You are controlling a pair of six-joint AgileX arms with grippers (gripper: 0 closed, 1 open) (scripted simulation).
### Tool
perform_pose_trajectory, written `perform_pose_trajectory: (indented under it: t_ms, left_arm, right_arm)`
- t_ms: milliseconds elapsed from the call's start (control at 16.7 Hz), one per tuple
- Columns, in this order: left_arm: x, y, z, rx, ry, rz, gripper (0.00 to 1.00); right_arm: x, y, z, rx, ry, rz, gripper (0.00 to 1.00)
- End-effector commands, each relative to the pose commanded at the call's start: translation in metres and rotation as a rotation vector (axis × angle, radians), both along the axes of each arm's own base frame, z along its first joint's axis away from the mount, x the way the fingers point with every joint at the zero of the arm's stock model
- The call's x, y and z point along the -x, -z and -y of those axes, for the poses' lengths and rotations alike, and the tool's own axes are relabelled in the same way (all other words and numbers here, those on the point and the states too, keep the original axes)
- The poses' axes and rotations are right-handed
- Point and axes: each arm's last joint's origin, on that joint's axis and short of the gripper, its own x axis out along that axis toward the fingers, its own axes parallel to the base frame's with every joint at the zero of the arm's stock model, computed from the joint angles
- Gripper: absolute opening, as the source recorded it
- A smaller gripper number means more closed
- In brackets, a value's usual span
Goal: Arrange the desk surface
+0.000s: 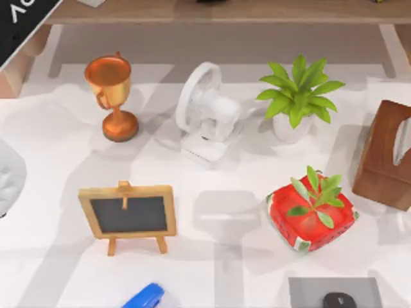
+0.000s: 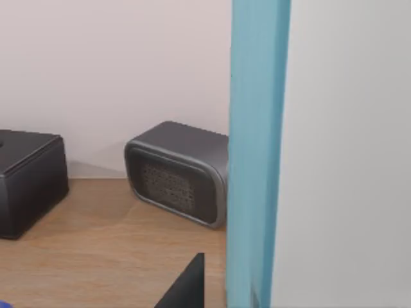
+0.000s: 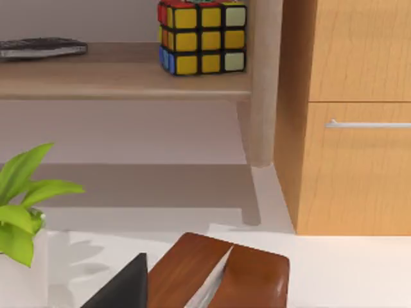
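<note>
Top view is showing the desk surface (image 1: 58, 269) spreading wide, carrying a copper trophy (image 1: 112, 96), small chalkboard easel (image 1: 128, 215), white fan (image 1: 205, 115), potted plant (image 1: 298, 96), red strawberry-print planter (image 1: 311, 215) and wooden tissue box (image 1: 385, 157). Whether either gripper is open, I cannot tell.

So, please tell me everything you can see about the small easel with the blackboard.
The easel is a small light-wood frame around a dark, blank chalkboard panel. A wooden tab rises at its top centre, and two short legs show below. It stands upright on the desk surface, left of middle, in front of the copper trophy. Nothing else touches it.
</note>
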Motion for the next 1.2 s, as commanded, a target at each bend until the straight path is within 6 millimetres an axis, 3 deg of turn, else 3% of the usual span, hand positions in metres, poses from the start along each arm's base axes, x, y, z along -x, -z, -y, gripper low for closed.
perform_pose_trajectory:
  t_ms: [420,1020,1200]
  left_arm:
    - [0.000,0.000,0.000,0.000,0.000,0.000,0.02]
    - [0.002,-0.001,0.002,0.000,0.003,0.002,0.00]
    - [0.015,-0.007,0.002,-0.001,0.001,0.001,0.00]
  right_arm:
    - [0.000,0.000,0.000,0.000,0.000,0.000,1.00]
    - [0.000,0.000,0.000,0.000,0.000,0.000,1.00]
    - [0.000,0.000,0.000,0.000,0.000,0.000,1.00]
